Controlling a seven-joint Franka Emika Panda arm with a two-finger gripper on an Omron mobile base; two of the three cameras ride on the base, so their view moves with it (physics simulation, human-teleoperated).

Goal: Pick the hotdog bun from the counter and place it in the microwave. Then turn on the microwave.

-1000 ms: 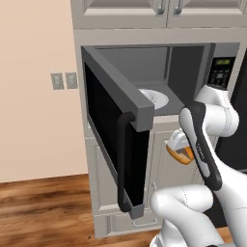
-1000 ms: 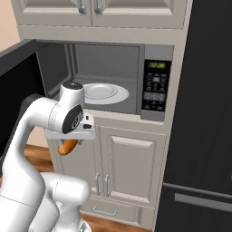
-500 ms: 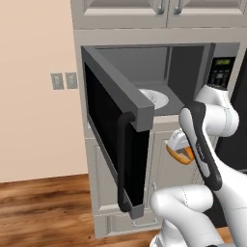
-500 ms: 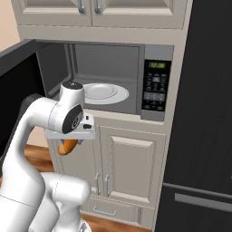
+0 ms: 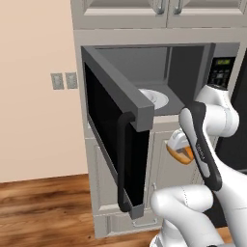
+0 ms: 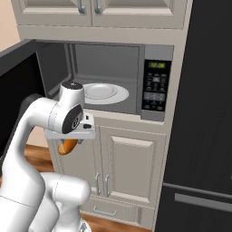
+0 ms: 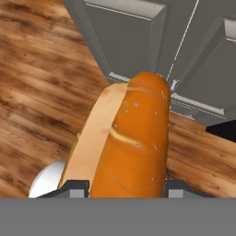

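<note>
Bun [image 7: 124,138] gripped in the claw [image 7: 125,186]: the fingers [image 7: 73,188] press its two long sides, and it sticks out lengthwise away from the hand. Orange-brown crust with pale specks on one half, lighter cut face on the other. In the hand view it hangs over wood floor [image 7: 37,83] and grey cabinet doors [image 7: 138,32].

Left base view: bun [image 5: 179,150] sits below the microwave [image 5: 144,91] opening, in front of the lower cabinet doors [image 5: 161,164], clear of the oven's sill. Right base view: bun [image 6: 68,146] pokes down from under the claw [image 6: 69,144], left of the cabinet door [image 6: 129,165] and lower than the oven floor.

Microwave door [image 5: 113,140] is swung wide open to the left, black bar handle [image 5: 121,161] facing the camera. Inside, a white plate [image 6: 103,92] lies on the cavity floor. Keypad [image 6: 155,90] with green display [image 6: 158,65] to the right of the cavity. Black fridge [image 6: 204,118] just beside the microwave on the right. Upper cabinets [image 6: 95,11] closed above. Two wall plates [image 5: 63,80] on the beige wall to the left.
</note>
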